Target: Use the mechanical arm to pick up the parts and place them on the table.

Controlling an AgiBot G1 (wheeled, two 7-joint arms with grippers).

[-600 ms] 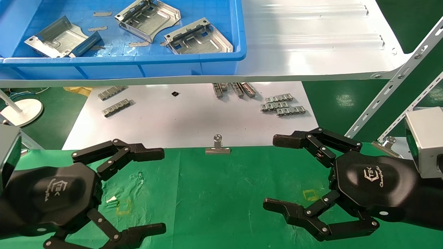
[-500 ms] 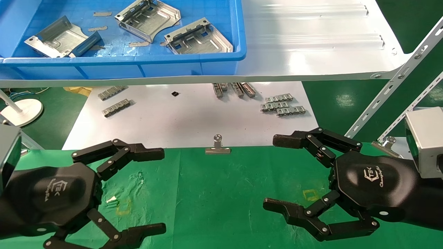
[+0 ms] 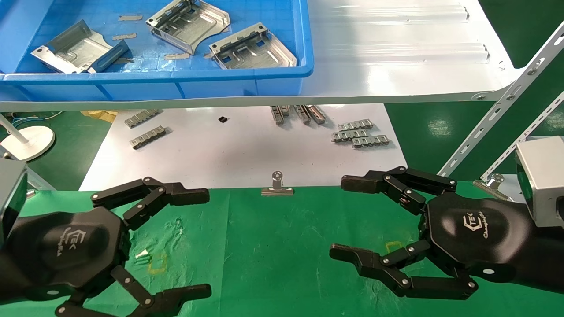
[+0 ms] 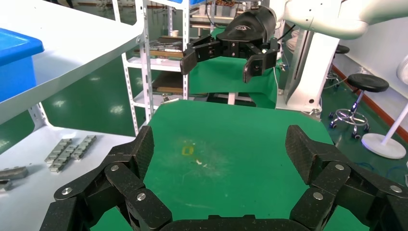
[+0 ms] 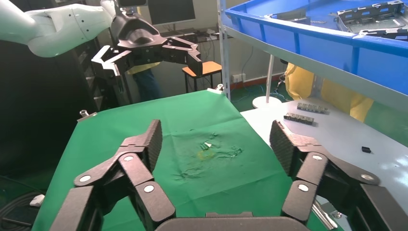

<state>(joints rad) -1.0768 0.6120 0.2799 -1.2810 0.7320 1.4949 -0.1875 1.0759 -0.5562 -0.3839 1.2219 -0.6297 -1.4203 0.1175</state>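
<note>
Three silvery sheet-metal parts lie in a blue bin (image 3: 246,83) on the white shelf: one at the left (image 3: 72,48), one in the middle (image 3: 189,24), one at the right (image 3: 251,48). My left gripper (image 3: 200,240) is open and empty above the green table (image 3: 273,246) at the left. My right gripper (image 3: 348,218) is open and empty above the table at the right. Both point toward the table's middle. Through each wrist view green cloth shows between the fingers (image 4: 144,149) (image 5: 153,139). No part lies on the cloth.
The glossy white shelf (image 3: 396,66) overhangs a white sheet (image 3: 229,149) with several grey link strips (image 3: 359,134). A silver binder clip (image 3: 276,187) sits at the cloth's far edge. Yellow square marks (image 3: 156,262) (image 3: 394,247) are on the cloth. Slotted shelf struts (image 3: 498,105) stand at the right.
My right gripper has closed its fingers a little; it stays open. The left gripper and the parts have not moved.
</note>
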